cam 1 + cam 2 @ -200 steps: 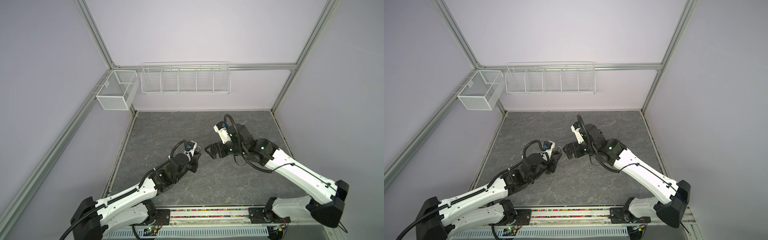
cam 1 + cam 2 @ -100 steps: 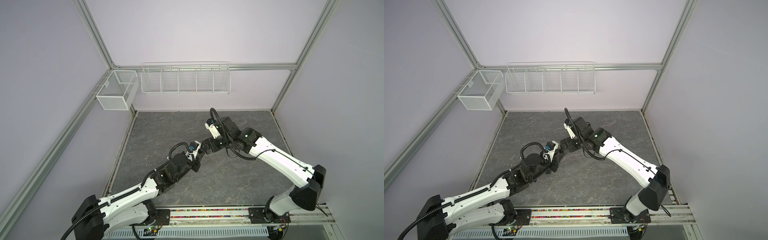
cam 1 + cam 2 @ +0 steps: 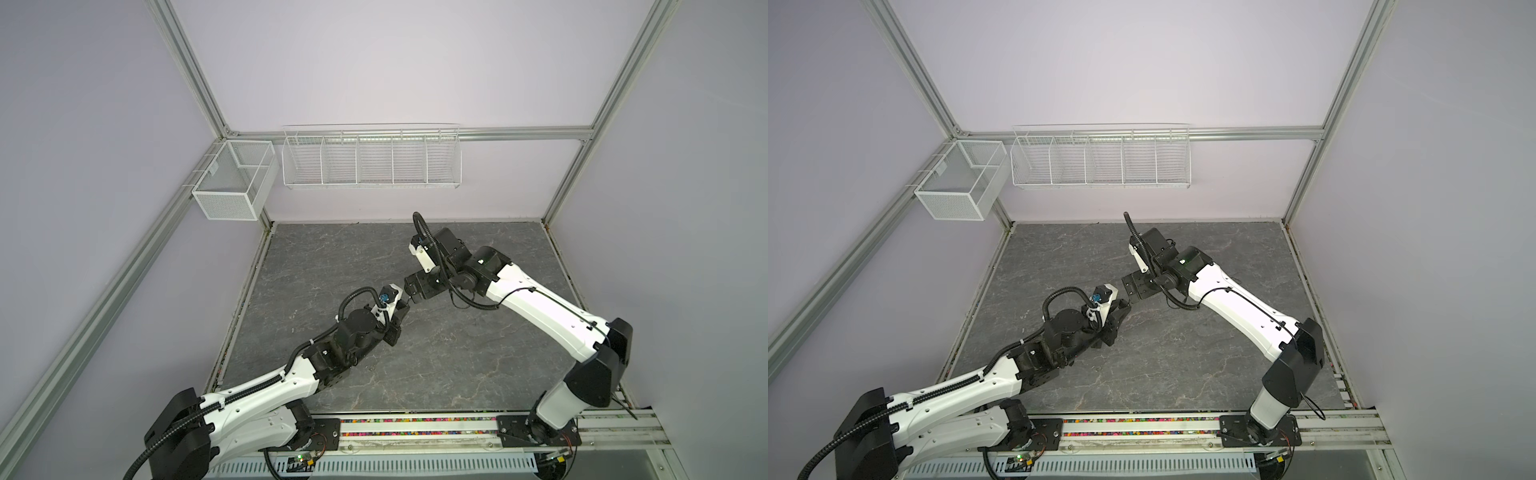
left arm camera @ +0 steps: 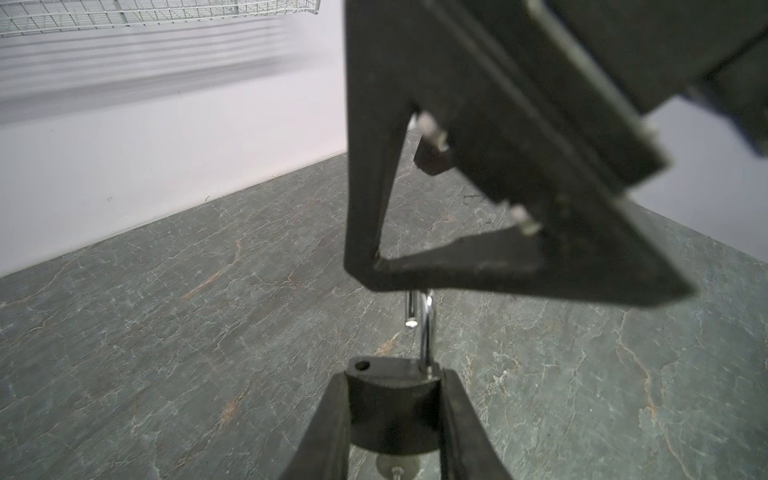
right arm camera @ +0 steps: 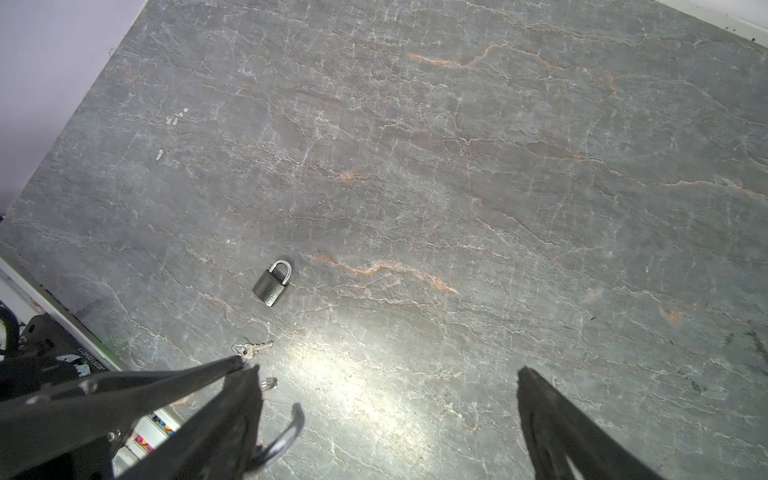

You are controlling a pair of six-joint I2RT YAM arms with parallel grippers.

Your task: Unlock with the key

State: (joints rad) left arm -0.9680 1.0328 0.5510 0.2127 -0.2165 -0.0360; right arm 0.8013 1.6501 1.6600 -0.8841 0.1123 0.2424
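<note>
I clamp the body of a padlock (image 4: 390, 411) in my left gripper (image 4: 395, 380), which is partly closed, near the middle of both top views. The free end of the shackle (image 4: 427, 328) is clear of its hole. My right gripper (image 5: 386, 370) is spread wide and holds nothing; the shackle sits just beside one finger. A second padlock (image 5: 272, 284) and keys (image 5: 253, 348) lie on the table (image 5: 498, 166).

There were two robot arms, the left arm (image 3: 266, 390) and the right arm (image 3: 540, 307). Two padlocks showed: a held padlock (image 4: 392, 411) and a loose padlock (image 5: 272, 284) on the single counter (image 5: 498, 166). One key (image 5: 255, 349) lay near the loose one. Two wire baskets hung: a mesh box (image 3: 232, 187) at far left and a long rack (image 3: 370, 166) of five compartments.
</note>
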